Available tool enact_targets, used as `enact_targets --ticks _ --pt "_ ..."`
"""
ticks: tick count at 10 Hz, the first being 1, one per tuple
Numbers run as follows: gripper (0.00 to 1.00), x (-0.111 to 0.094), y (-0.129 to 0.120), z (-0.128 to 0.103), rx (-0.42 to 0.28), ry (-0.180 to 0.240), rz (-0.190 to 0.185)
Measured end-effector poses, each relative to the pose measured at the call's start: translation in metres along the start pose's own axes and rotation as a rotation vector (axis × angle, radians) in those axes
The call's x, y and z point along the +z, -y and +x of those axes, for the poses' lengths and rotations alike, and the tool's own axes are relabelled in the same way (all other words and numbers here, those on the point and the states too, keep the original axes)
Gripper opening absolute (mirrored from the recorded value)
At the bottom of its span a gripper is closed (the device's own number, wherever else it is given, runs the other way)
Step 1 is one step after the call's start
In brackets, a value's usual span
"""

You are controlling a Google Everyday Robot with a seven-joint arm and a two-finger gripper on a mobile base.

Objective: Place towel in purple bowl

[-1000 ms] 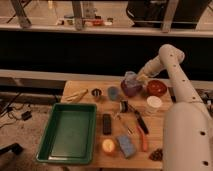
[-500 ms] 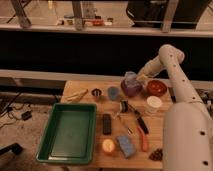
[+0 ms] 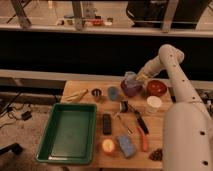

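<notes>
The purple bowl [image 3: 131, 90] stands at the back right of the wooden table [image 3: 85, 86]. A pale blue-lilac towel [image 3: 128, 78] is bunched up on the bowl's rim, rising above it. My gripper [image 3: 139, 78] is at the end of the white arm [image 3: 170, 55] that reaches in from the right. It sits right at the towel's right side, just above the bowl. I cannot tell whether it holds the towel.
A red bowl [image 3: 156, 87] and a white cup [image 3: 152, 105] are right of the purple bowl. A green tray [image 3: 70, 132] fills the left front. A black remote [image 3: 106, 123], an orange fruit [image 3: 108, 146], a blue sponge [image 3: 125, 145] and small tools lie in the middle.
</notes>
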Motion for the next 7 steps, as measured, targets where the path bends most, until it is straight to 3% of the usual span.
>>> enact_targets --ticks 5,7 --pt "0.68 0.0 0.0 0.0 0.0 0.0 0.0" --pt "0.79 0.0001 0.0 -0.0001 0.0 0.0 0.0"
